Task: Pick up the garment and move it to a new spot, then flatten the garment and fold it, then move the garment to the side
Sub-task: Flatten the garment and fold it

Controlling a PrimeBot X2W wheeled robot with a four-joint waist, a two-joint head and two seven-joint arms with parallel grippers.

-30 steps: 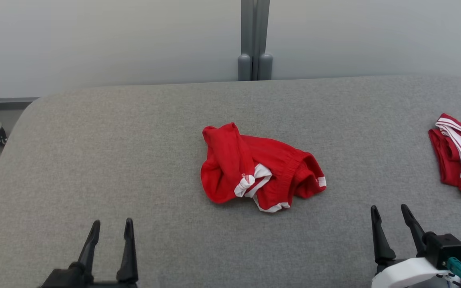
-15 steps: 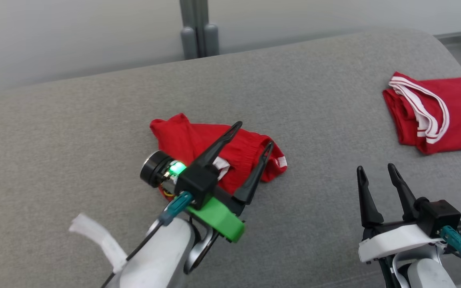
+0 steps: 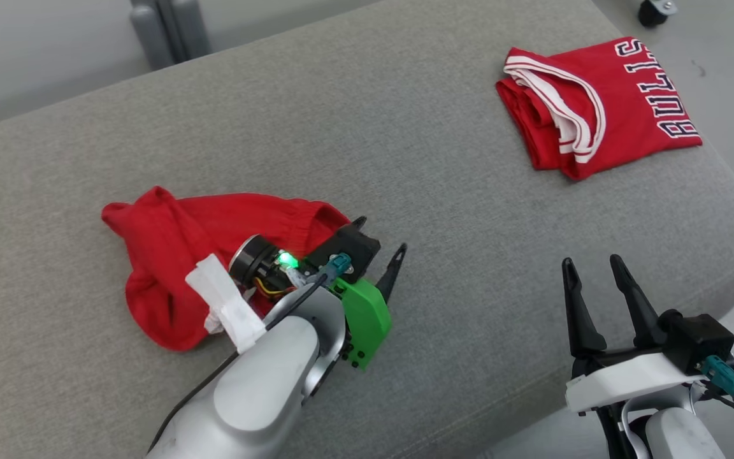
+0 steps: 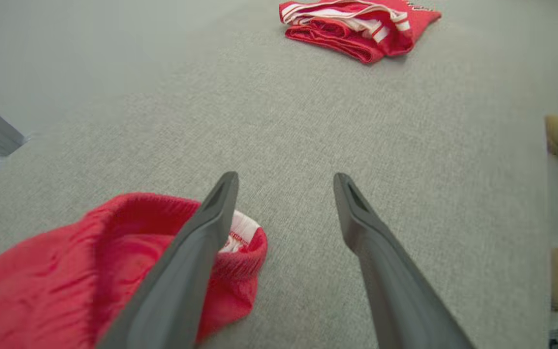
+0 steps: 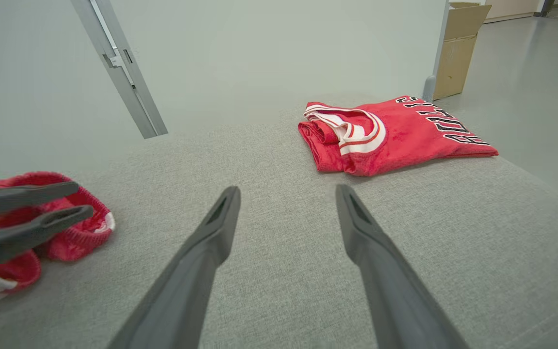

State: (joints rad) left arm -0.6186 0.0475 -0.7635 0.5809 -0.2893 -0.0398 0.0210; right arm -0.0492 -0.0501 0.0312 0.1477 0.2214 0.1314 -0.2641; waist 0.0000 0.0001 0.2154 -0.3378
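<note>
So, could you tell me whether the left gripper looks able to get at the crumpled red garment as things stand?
Probably yes: the open left gripper hangs at the edge of the crumpled red garment, nothing between.

Big grey soft table (image 3: 418, 166) w/ round corners. A red garment (image 3: 163, 255) lies in a messy heap on it, left of the middle. A folded red shirt (image 3: 622, 95) w/ white trim lies flat by the far right corner, well apart.

Even soft light, perhaps slight blur
</note>
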